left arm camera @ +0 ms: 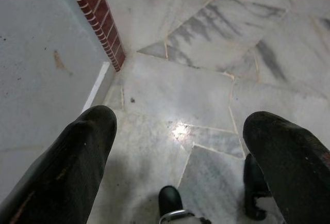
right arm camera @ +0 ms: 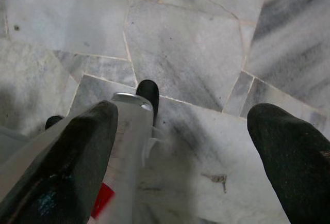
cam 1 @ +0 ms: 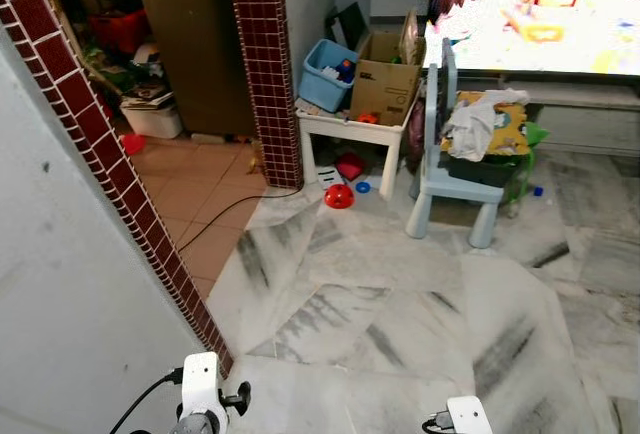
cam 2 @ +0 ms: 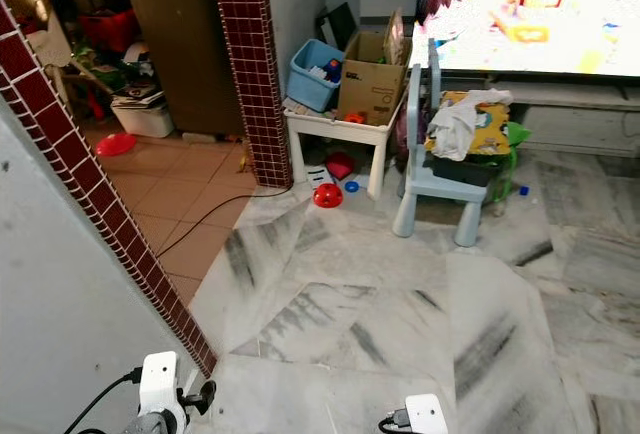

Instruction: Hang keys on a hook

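My left gripper (left arm camera: 180, 121) hangs low over the grey-veined marble floor (left arm camera: 170, 84), open, with nothing between its two black fingers (left arm camera: 77, 152). My right gripper (right arm camera: 183, 113) also hangs open and empty over the marble; my silver leg and black foot (right arm camera: 148, 91) lie beneath it. A small dark mark (right arm camera: 219, 178) sits on the tile below the right gripper; I cannot tell what it is. In the eye views the white wrist of my left arm (cam 1: 200, 384) and of my right arm (cam 1: 465, 416) peek in at the bottom edge.
A white wall with a red-tiled edge (cam 1: 110, 164) runs close on my left. Ahead stand a red-tiled pillar (cam 1: 265, 64), a white low table (cam 1: 345, 129) with a blue bin and a cardboard box, and a pale blue chair (cam 1: 450, 179) with clothes. A black cable (cam 1: 225, 216) and a red toy (cam 1: 339, 196) lie on the floor.
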Robot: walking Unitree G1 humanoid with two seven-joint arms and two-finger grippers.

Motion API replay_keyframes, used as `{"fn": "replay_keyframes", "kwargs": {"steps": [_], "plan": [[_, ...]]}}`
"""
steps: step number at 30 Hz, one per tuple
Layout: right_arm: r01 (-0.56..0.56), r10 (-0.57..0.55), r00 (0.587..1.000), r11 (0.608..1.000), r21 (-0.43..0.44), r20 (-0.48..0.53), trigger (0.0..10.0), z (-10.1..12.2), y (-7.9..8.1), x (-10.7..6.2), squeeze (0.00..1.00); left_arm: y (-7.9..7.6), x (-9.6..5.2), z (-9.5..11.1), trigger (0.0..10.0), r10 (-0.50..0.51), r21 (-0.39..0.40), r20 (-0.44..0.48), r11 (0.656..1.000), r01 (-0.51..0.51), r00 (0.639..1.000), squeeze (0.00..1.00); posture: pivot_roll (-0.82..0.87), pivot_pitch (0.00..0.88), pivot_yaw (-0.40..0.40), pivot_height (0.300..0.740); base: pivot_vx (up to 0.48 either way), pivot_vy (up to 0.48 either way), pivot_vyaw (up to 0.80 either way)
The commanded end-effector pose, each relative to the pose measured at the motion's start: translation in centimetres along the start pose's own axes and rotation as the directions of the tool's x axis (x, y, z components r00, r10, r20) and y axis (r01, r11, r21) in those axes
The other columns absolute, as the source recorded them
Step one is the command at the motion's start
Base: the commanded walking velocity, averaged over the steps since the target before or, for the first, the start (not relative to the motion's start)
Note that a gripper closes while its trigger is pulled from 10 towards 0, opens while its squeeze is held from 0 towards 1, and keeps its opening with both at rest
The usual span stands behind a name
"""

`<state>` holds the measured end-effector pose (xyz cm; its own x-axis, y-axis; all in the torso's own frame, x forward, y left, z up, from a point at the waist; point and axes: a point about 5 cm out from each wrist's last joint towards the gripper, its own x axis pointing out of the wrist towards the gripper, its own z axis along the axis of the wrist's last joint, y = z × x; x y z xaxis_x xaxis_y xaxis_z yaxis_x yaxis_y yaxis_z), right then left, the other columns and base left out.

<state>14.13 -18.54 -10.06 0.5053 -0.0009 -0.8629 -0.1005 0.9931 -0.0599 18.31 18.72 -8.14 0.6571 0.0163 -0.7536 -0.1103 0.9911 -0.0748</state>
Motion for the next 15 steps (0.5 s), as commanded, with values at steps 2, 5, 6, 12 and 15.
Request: {"fn": "replay_keyframes", "kwargs": {"steps": [2,5,6,12,15], "plan": [[-0.003,0.003,1.0,1.0,0.0,-0.023,10.0,-0.38,0.06,-0.04,0.0,0.05,0.12,0.53,10.0,0.002,0.011,0.015,1.0,-0.002,1.0,0.0,-0.03,0.0,0.038,0.74,0.0,0.0,-0.69],[-0.003,0.003,1.0,1.0,0.0,-0.018,10.0,-0.26,0.07,-0.01,0.0,0.11,0.11,0.55,10.0,0.002,0.011,0.016,1.0,-0.002,1.0,0.0,-0.03,0.0,0.04,0.74,0.0,0.0,-0.69],[-0.004,0.004,1.0,1.0,0.0,-0.017,10.0,-0.24,0.1,-0.01,0.0,0.09,0.14,0.67,10.0,-0.001,0.012,0.02,1.0,0.0,1.0,0.0,-0.03,0.0,0.043,0.74,0.0,0.0,-0.69],[-0.004,0.004,1.0,1.0,0.003,-0.017,10.0,-0.36,-0.03,-0.06,0.0,-0.03,0.2,0.97,10.0,-0.015,0.011,0.034,1.0,0.014,0.999,0.0,-0.04,0.0,0.047,0.74,0.0,0.0,-0.69],[-0.001,0.001,1.0,1.0,0.001,-0.019,10.0,-0.43,-0.11,-0.08,0.0,-0.02,0.2,1.01,10.0,-0.016,0.013,0.035,1.0,0.016,0.999,0.0,-0.04,0.0,0.047,0.74,0.0,0.0,-0.68]]}}
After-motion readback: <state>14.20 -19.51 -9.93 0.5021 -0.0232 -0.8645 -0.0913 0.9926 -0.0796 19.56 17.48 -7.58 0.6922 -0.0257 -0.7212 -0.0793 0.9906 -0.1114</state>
